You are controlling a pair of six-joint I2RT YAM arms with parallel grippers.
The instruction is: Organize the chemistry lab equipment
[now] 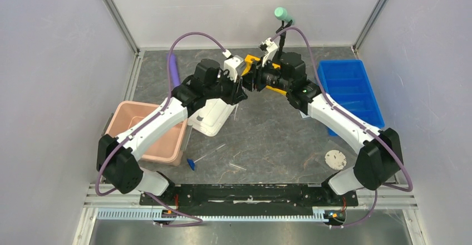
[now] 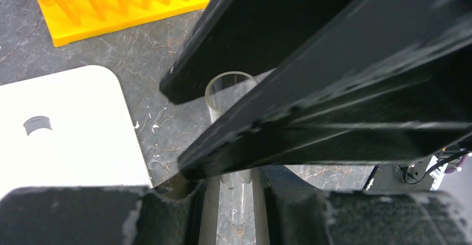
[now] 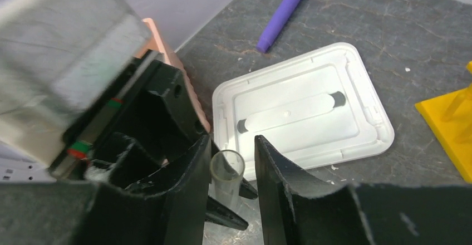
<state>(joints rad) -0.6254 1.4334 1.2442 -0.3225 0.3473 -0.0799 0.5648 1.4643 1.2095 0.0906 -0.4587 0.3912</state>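
Right wrist, clear round tube [image 3: 225,172], white lid [image 3: 303,108]

A clear tube [image 2: 231,89] sits clamped in the left gripper [image 2: 234,217]. The right gripper [image 2: 192,128] straddles its open end. A yellow rack [image 2: 111,5] and a white lid [image 2: 67,128] rest on the table [image 2: 161,50].

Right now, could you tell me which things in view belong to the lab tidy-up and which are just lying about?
Job: held clear tube, blue-capped tube, loose thin tube, round dish with white disc.
Lying about: purple cylinder, mint-topped black stand, white lid.
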